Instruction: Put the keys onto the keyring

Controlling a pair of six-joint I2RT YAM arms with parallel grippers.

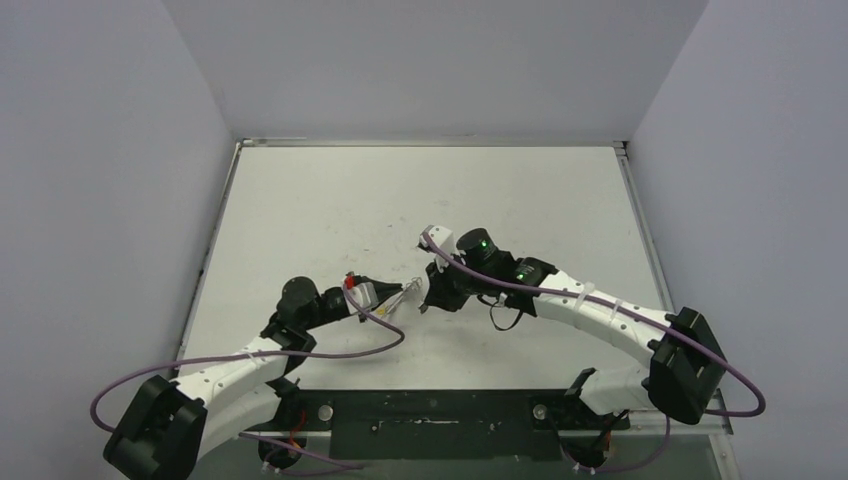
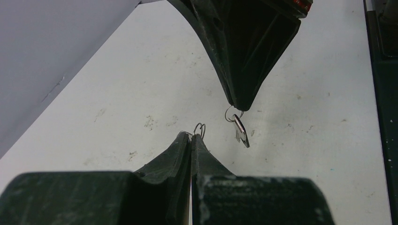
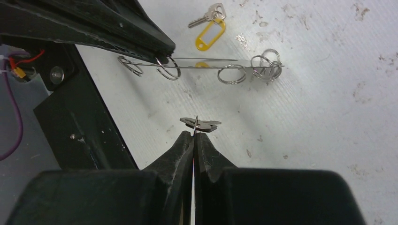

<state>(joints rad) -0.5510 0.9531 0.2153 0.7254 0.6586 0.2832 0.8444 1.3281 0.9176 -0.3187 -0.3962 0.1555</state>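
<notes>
Two grippers meet tip to tip above the middle of the white table (image 1: pixel 330 200). The left gripper (image 2: pixel 191 137) is clenched on the keyring (image 3: pixel 187 66). Its fingers press together at one of the small rings (image 3: pixel 268 68) that are strung along the thin wire. The keyring is lifted off the table, and the right wrist view shows it almost from its edge, as a straight line with the small rings hanging below it.

The right gripper (image 3: pixel 194 134) is clenched too. It grasps a little split ring that carries a silvery key (image 3: pixel 206 124). In the left wrist view this key hangs down from the right tip, just beside the part of the keyring that the left fingers pinch, but apart from it. The key is not on the keyring.

One more key, the yellow key (image 3: pixel 210 35), lies flat on the table beyond the keyring, apart from both grippers. Its silvery blade lies beside its yellow tag.
</notes>
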